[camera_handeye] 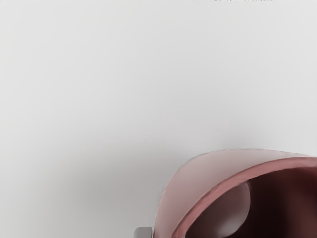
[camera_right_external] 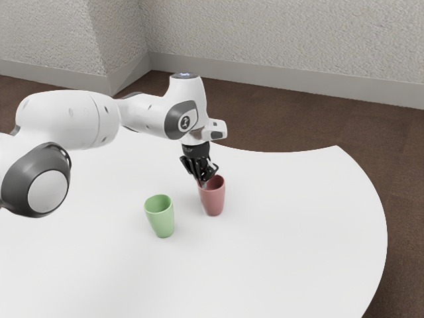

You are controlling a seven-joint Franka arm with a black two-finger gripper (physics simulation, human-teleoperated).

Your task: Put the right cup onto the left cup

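Exterior view: at the left my arm (camera_right_external: pixel 66 119) reached in over the white table (camera_right_external: pixel 291 232). Next along, on the near side, stood the green cup (camera_right_external: pixel 161 218), upright and mouth up; I took it for the left cup, the one to receive the other. To its right and a little farther off, my gripper (camera_right_external: pixel 203 183) was down at the left part of the rim of the red cup (camera_right_external: pixel 213 199). Whether I was parted there or clamped on the wall, I could not tell. The red cup, by my reading the right one, stood upright on the table, apart from the green cup; the wrist view gave its rim and dark inside.

I judged the step in hand to be taking hold of that rim. Doing it well called for the wall squarely between my two sides, deep enough not to slip, then a firm, even squeeze before any lift. A shallow hold at one edge could let the cup swing or tilt. The lift wanted to be straight up, clear of the green rim, then left and nearer, with the base centred over the green mouth before lowering.
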